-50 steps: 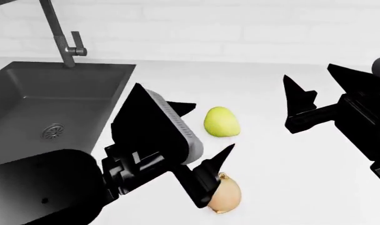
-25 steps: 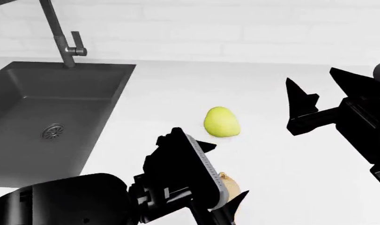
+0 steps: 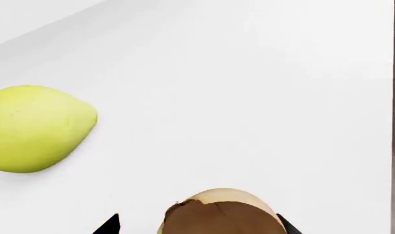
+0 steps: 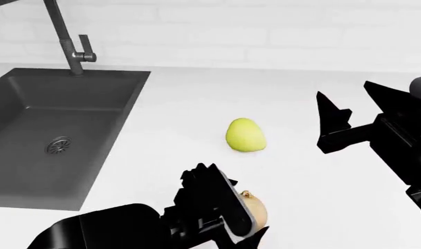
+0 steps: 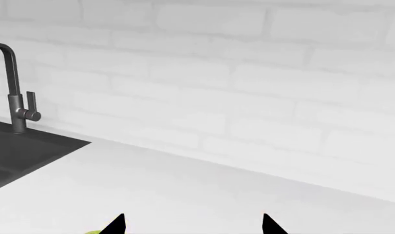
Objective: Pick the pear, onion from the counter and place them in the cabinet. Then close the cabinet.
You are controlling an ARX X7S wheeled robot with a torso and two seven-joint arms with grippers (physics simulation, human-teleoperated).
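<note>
The tan-brown onion lies on the white counter near its front edge. My left gripper is open and straddles it, one fingertip apart from the bulb on one side and the other close on the far side. The arm hides most of the onion in the head view. The yellow-green pear rests on the counter just behind the onion. My right gripper hovers open and empty to the right of the pear. The cabinet is out of view.
A dark grey sink is set into the counter at the left, with a grey faucet behind it. A white brick wall runs along the back.
My left arm has drawn back toward the counter's front edge and lowered, so its open fingers now sit either side of the onion. The right gripper has barely shifted.
</note>
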